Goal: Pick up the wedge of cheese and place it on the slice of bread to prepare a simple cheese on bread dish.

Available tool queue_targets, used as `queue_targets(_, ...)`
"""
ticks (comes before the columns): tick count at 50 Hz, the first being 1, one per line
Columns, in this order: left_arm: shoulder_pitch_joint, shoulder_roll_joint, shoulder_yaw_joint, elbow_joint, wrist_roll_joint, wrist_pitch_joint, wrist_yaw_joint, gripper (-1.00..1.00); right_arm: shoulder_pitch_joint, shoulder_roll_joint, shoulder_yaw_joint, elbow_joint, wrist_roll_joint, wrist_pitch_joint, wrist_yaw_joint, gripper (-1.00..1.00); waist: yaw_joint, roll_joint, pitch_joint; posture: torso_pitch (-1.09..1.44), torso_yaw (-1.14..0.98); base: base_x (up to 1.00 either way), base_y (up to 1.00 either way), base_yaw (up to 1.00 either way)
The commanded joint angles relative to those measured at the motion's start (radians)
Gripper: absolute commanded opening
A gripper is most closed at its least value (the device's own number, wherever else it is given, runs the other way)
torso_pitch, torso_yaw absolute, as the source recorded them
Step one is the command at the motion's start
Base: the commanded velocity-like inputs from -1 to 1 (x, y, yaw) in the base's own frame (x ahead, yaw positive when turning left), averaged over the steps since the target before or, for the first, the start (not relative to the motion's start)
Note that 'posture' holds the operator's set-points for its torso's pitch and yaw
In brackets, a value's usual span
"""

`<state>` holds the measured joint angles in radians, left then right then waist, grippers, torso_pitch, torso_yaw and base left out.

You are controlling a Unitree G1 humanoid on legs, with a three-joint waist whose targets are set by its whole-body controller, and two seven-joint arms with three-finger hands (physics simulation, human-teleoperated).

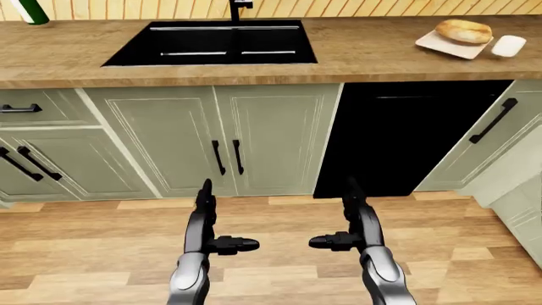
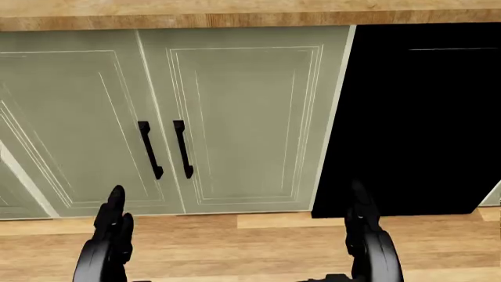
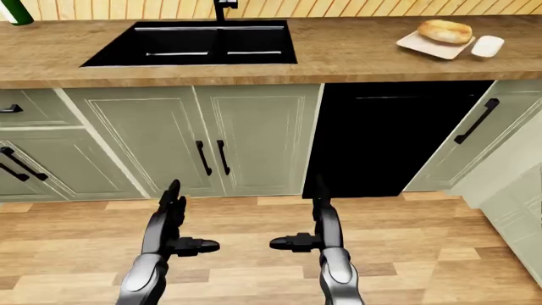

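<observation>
In the left-eye view the counter (image 1: pixel 364 60) runs across the top of the frame with a black sink (image 1: pixel 216 43) set into it at upper left, and the bread (image 1: pixel 463 30) sits on a small plate (image 1: pixel 440 44) at the upper right, with a pale white block (image 1: pixel 509 46) just beside the plate that might be the cheese, can't really tell. Below are green cabinets (image 1: pixel 169 136) and a black panel (image 1: pixel 402 136) right of center. Both hands hang low over the wood floor (image 1: pixel 279 222), well apart from everything on the counter: left hand (image 1: pixel 211 232) and right hand (image 1: pixel 356 232), fingers straight, thumbs pointing at each other, holding nothing. The head view looks lower, mostly cabinet doors, with only the fingertips of each hand poking up at the bottom edge. The right-eye view is basically the same scene, with the same green bottle (image 3: pixel 15 11) in the top left corner.
</observation>
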<state>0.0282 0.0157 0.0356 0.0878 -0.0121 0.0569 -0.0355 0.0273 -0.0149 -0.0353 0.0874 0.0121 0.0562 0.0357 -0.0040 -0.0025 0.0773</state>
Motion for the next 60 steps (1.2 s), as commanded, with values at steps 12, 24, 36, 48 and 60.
queue_targets(12,0.013,0.007,0.007,-0.328,-0.008,0.085,-0.012,1.0,-0.04,-0.001,0.035,-0.256,-0.029,0.038,0.032,1.0,0.009,-0.002,-0.08,0.0,0.0,0.0,0.0,0.0)
queue_targets(24,-0.258,0.08,0.073,-0.553,0.043,0.437,-0.025,1.0,-0.203,-0.047,-0.038,-0.542,-0.023,0.363,0.034,1.0,0.009,-0.002,-0.094,0.0,0.0,0.0,0.0,0.0)
queue_targets(36,-0.272,0.089,0.067,-0.785,0.061,0.616,-0.025,1.0,-0.313,-0.081,-0.063,-0.635,0.009,0.497,0.045,1.0,0.012,0.074,-0.074,0.0,0.0,0.01,-0.38,0.0)
queue_targets(48,-0.147,0.091,0.17,-1.017,0.02,0.723,-0.102,1.0,-0.323,-0.083,-0.064,-0.65,0.024,0.511,0.04,1.0,0.011,-0.047,-0.056,0.0,0.0,0.04,-0.54,0.0)
queue_targets(60,-0.319,0.079,0.069,-0.718,0.076,0.583,0.0,1.0,-0.346,-0.094,-0.078,-0.704,0.05,0.572,0.028,1.0,0.029,0.069,-0.06,0.0,0.0,0.05,-0.55,0.0)
